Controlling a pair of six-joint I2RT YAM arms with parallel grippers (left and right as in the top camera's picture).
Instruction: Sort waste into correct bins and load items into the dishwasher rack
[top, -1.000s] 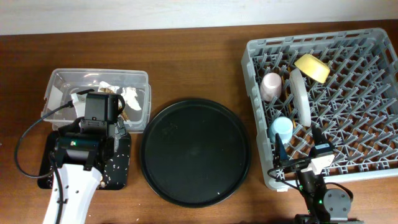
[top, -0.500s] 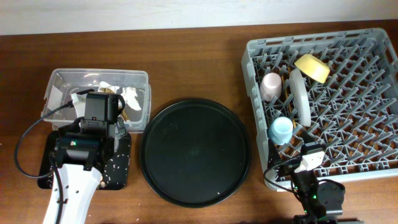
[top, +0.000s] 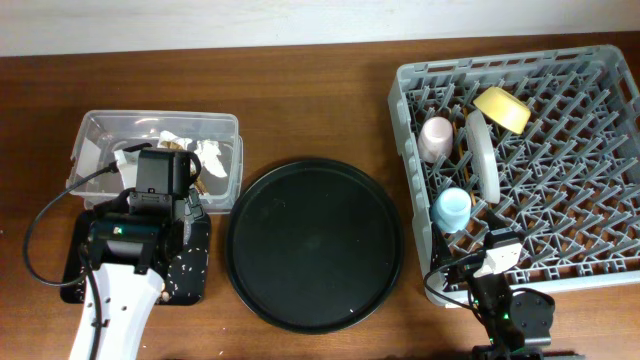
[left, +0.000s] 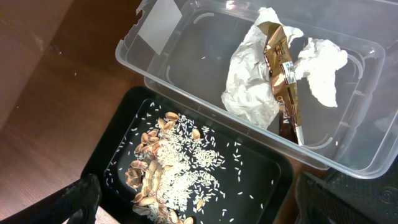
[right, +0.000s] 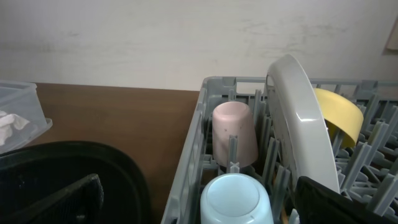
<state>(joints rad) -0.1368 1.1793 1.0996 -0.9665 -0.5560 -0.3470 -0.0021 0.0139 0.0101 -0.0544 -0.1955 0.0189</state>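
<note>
The clear tub (top: 105, 128) holds the crumpled white napkin (left: 249, 93) and the brown-gold wrapper (left: 283, 74). The shallow black tray (left: 255, 174) holds the beige food scraps (left: 168, 174) and rice. My left gripper (top: 135, 235) hangs over that tray, open and empty (left: 199, 205). The grey rack (top: 410, 150) holds the pink cup (top: 437, 138), the upright plate (top: 485, 155), the yellow bowl (top: 502, 108) and the upturned blue cup (top: 452, 208). My right gripper (top: 495, 262) is open at the rack's front left corner, in front of the blue cup (right: 236, 199). The chopsticks do not show clearly.
The big round black tray (top: 315, 245) lies between the bins and the rack. The left arm's cable loops over the table at the far left (top: 40, 225). The rack's left wall (right: 193, 162) stands between the right fingers.
My right gripper has sunk a little and shifted slightly left at the rack's front left corner. The left arm and all objects have not moved.
</note>
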